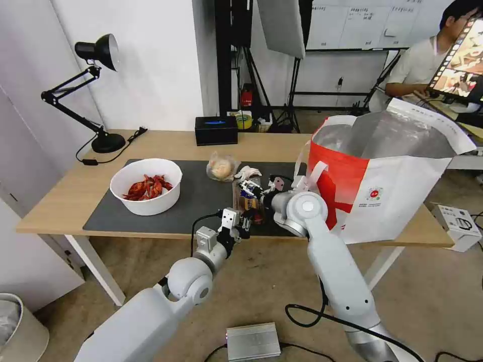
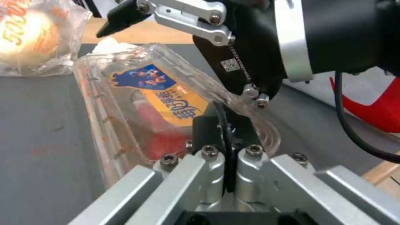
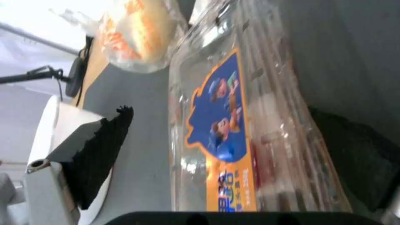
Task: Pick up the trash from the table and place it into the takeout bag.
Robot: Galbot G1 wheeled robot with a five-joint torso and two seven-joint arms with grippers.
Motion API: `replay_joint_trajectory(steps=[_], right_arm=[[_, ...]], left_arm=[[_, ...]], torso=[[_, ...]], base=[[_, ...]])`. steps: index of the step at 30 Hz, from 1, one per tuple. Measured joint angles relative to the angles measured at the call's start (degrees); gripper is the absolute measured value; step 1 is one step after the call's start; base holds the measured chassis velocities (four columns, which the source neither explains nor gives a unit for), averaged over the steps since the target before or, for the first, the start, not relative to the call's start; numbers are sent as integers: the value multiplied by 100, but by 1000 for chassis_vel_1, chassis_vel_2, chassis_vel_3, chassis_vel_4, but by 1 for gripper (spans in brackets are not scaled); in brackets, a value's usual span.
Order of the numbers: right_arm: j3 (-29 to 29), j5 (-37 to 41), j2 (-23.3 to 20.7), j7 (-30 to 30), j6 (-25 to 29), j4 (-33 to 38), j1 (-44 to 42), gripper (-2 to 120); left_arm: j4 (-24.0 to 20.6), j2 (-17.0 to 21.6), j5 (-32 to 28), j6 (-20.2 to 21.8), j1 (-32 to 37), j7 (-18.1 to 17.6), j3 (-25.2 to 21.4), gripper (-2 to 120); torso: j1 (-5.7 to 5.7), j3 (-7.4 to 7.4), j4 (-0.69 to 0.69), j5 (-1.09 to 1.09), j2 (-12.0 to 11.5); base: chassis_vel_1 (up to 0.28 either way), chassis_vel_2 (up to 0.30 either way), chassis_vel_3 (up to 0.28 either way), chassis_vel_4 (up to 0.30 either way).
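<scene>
The table (image 1: 70, 196) carried the takeout bag (image 1: 392, 196) at its right end and the white bowl (image 1: 146, 187) of crayfish shells on the grey mat (image 1: 196, 201). Mid-mat lay the clear tray (image 1: 247, 200), the bagged bun (image 1: 222, 168) just behind it. The left gripper (image 2: 227, 125) pinched the tray's near edge; the right gripper (image 1: 251, 191) stood spread over it.

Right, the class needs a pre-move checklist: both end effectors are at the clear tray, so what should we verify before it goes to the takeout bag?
1. Grip: left end effector shut on clear tray rim: ok.
2. Second grip: right end effector holding tray: not ok, open astride it.
3. Target: takeout bag upright, mouth open: ok.
4. Neighbour: bagged bun apart from tray: ok.
5. Tray lid latched: cannot tell.
</scene>
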Motion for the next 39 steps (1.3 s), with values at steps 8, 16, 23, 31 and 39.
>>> replay_joint_trajectory(steps=[8, 16, 23, 31, 39], right_arm=[[-41, -45, -5, 9, -27, 90, 10, 100], [-44, -75, 9, 64, -39, 69, 2, 100], [-30, -88, 41, 160, -58, 66, -41, 80], [-18, -87, 25, 237, -66, 86, -83, 56], [8, -29, -19, 302, -71, 144, -128, 21]], left_arm=[[-12, 16, 0, -3, -3, -2, 6, 0], [-32, 18, 0, -13, 17, -6, 9, 0], [-53, 21, 0, -36, 13, -22, 20, 0], [-59, 25, 0, -77, 14, -37, 46, 0], [-77, 24, 0, -89, 26, -47, 51, 0]], torso=[[0, 1, 2, 0, -1], [0, 0, 1, 0, -1], [0, -1, -1, -2, -1], [0, 0, 0, 0, -1], [1, 0, 1, 0, -1]], base=[[0, 0, 0, 0], [0, 0, 0, 0], [0, 0, 0, 0], [0, 0, 0, 0], [0, 0, 0, 0]])
